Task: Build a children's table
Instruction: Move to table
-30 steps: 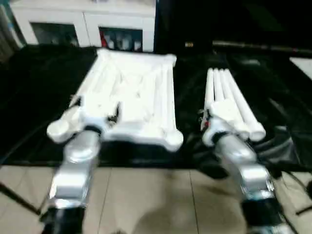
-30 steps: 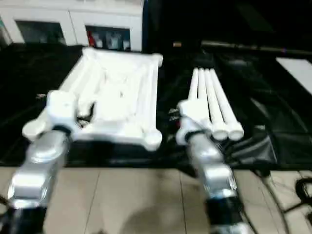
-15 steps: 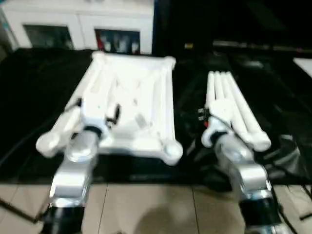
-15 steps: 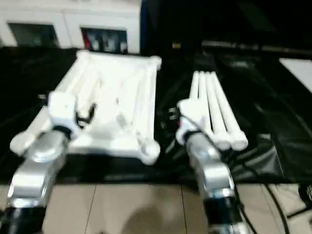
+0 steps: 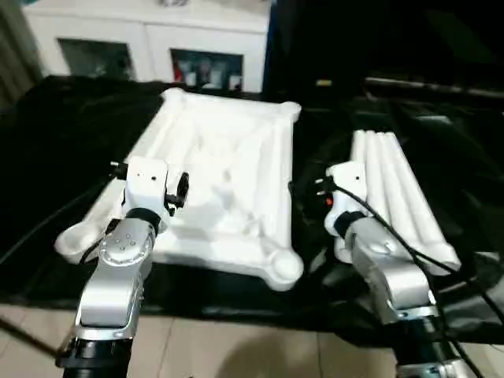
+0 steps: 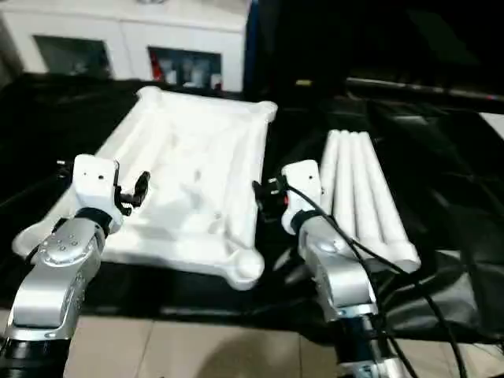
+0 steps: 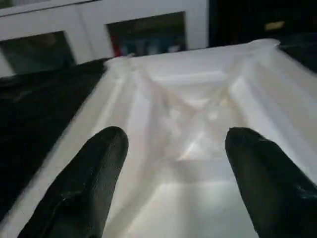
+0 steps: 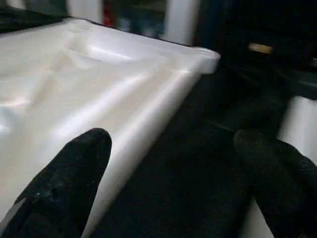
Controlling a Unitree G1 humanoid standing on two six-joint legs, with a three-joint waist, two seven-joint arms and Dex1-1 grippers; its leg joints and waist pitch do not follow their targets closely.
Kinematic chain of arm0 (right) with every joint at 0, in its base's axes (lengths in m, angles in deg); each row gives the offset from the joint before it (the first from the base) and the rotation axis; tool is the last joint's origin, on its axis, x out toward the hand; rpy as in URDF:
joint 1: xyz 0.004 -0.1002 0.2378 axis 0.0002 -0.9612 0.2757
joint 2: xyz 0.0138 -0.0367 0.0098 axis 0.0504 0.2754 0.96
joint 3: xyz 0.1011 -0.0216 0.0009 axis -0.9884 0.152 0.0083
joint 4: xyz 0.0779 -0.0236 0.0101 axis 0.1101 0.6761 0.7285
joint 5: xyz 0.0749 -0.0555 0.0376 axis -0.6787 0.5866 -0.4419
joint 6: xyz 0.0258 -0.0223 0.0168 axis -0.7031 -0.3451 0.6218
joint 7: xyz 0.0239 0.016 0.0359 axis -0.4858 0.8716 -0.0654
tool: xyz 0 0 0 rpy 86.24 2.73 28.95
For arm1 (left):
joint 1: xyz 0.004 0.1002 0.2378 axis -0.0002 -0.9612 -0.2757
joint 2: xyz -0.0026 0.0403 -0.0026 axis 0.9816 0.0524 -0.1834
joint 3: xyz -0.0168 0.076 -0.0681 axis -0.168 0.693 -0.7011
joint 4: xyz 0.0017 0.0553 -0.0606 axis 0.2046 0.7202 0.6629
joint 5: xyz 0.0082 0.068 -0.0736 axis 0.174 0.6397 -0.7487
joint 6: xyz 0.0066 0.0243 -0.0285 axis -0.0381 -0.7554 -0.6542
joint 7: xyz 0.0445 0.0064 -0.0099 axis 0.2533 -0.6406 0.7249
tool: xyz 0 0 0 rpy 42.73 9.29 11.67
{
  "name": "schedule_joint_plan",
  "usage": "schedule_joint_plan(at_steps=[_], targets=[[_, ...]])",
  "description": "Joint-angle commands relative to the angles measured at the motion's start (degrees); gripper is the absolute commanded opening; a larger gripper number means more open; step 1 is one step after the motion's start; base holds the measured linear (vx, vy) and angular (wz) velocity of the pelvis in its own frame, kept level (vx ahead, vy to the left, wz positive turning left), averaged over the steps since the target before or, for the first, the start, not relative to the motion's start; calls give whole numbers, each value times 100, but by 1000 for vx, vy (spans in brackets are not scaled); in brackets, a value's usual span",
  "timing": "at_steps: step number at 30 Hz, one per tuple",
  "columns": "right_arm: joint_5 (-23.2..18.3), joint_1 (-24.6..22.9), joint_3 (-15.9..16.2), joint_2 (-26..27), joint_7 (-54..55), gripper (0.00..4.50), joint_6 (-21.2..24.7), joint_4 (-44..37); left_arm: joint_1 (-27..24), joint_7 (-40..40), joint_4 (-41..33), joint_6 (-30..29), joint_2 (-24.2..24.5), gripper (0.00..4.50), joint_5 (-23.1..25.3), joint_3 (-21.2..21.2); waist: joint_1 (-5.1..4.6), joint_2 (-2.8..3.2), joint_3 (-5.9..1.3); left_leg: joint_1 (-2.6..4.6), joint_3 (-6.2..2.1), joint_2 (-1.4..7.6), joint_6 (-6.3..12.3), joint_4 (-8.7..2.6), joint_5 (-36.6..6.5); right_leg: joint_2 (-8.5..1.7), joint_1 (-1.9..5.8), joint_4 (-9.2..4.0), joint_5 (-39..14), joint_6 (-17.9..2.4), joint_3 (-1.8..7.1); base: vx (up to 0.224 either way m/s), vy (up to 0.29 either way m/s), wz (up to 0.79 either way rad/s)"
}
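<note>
— So where does the white plastic rectangular tabletop (image 5: 224,181) lie?
— Upside down on the black cloth-covered work table (image 5: 63,142), ribbed underside up, its raised rim making a shallow tray with nothing loose in it that I can make out. Rounded sockets sit at the corners. Its long axis runs away from the robot toward the white cabinet (image 5: 150,43) at the back.
— And the four long white tubular legs (image 5: 398,197)?
— Side by side, touching, to the right of the tabletop with a strip of black cloth between — long axes also running away from the robot.
— The grippers?
— The left gripper (image 7: 173,148) hangs over the tabletop's near part, fingers apart, holding nothing. The right gripper (image 8: 171,153) is over the cloth strip between tabletop and legs, fingers wide apart, empty too.
</note>
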Motion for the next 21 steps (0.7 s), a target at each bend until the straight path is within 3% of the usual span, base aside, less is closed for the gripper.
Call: schedule_joint_plan(at_steps=[1,2,3,4,5,6,7,8,9,10,11,12,13,14,15,16,17,18,19,20,21], targets=[[-15,45,-45,18,-44,438,-35,-57,-8,-39,-43,6,51,367,-22,79,251,-75,-335,-413,-82,175,598,239,-169,-1071,820,-1025,-1989,-947,889,75,-66,-4],[-4,33,-44,16,-43,438,-31,-66,-5,-50,-37,12,57,367,-31,93,285,-70,-344,-616,-140,200,238,279,192,-937,932,-940,-1791,-1266,791,75,-66,-4],[6,26,-42,13,-41,438,-27,-70,-5,-57,-34,15,60,367,-36,101,264,44,-279,-588,-156,311,76,99,422,-833,837,-954,-1433,-1640,596,80,-27,-6],[10,23,-41,11,-38,438,-25,-72,-6,-62,-35,17,59,367,-35,102,237,112,-277,-569,-150,371,59,-64,598,-702,826,-931,-1369,-1723,438,89,29,1],[16,14,-46,9,-25,438,-26,-78,-9,-80,-33,20,61,367,-38,107,197,324,-299,-275,-77,517,51,-513,667,-346,663,-904,-1279,-1529,69,89,29,1],[-37,-5,-56,11,-48,438,1,-93,-10,-104,-29,22,58,367,-35,108,-80,451,-297,92,-423,814,305,-776,-1,81,348,-445,-949,-1180,-186,119,66,0],[-79,-19,-61,11,-70,438,20,-103,-13,-116,-27,24,54,367,-31,108,-153,491,-318,382,-596,946,475,-815,-405,87,122,-240,-859,-1071,-217,132,55,4],[-86,-36,-60,0,-62,438,63,-125,-18,-125,-26,26,50,367,-29,112,-209,481,-355,584,-720,1043,728,-831,-624,33,-32,-104,-665,-962,-196,132,55,4],[-143,-60,-89,16,-68,438,100,-143,-24,-132,-26,28,47,367,-28,117,-277,486,-381,909,-532,1340,1064,-744,-130,-116,-445,100,-278,-466,-88,112,27,1],[-162,-80,-104,19,-69,438,88,-166,-28,-143,-25,31,46,367,-26,124,-245,319,-365,867,-438,1430,869,-782,-15,-198,-451,168,-119,-366,-62,91,1,-31],[-141,-99,-114,21,-66,438,66,-186,-33,-143,-23,37,59,367,-42,142,-176,221,-276,655,-55,1285,557,-904,-401,-259,-325,27,267,-413,-57,91,1,-31],[-118,-129,-121,20,-87,438,8,-233,-41,-171,-16,53,83,367,-76,168,-83,46,-186,531,488,717,128,-710,-1457,-261,-174,-548,-315,-950,189,96,-57,-50],[-68,-150,-95,-6,-116,438,-59,-292,-42,-231,0,108,119,367,-100,195,275,70,-316,-129,267,224,341,3,-876,-1039,703,-987,-1619,-1164,849,149,-73,-29],[-44,-158,-76,-23,-132,438,-91,-322,-41,-268,9,144,138,367,-109,207,275,70,-316,-129,267,224,341,3,-876,-1039,703,-987,-1619,-1164,849,149,-73,-29],[-71,-165,-68,-34,-194,438,-69,-354,-47,-331,16,171,159,367,-138,217,322,23,-413,-622,-21,232,252,313,299,-996,988,-877,-1476,-1278,792,158,-50,-9],[-99,-169,-65,-39,-236,438,-45,-371,-52,-373,20,185,169,367,-159,220,265,-21,-411,-749,-43,222,207,323,524,-875,975,-799,-844,-1368,736,116,-37,-10],[-177,-179,-54,-81,-357,438,8,-436,-91,-580,1,293,255,367,-225,254,260,172,-361,-724,-110,330,118,44,1167,-726,794,-729,127,-1666,440,116,-37,-10],[-552,-203,-129,-136,-707,438,193,-627,-180,-1000,-33,479,427,367,-397,272,192,328,-426,-599,-81,425,145,-393,2054,-284,631,-470,1083,-1475,51,110,2,-6],[-693,-224,-75,-271,-1027,438,197,-779,-253,-1358,-74,554,587,367,-540,303,210,477,-466,-383,-163,564,336,-504,2243,-142,496,-406,1312,-1175,-36,119,27,-11],[-765,-237,-31,-364,-1231,438,185,-874,-296,-1575,-102,582,685,367,-628,322,83,484,-450,-318,-310,744,714,-434,2541,-35,316,-202,1555,-966,-53,119,27,-11],[-813,-244,8,-448,-1393,438,192,-942,-329,-1745,-130,587,768,367,-696,338,8,475,-553,83,-580,1077,1456,-248,3841,-229,-50,-79,1648,-782,90,93,27,-10]])
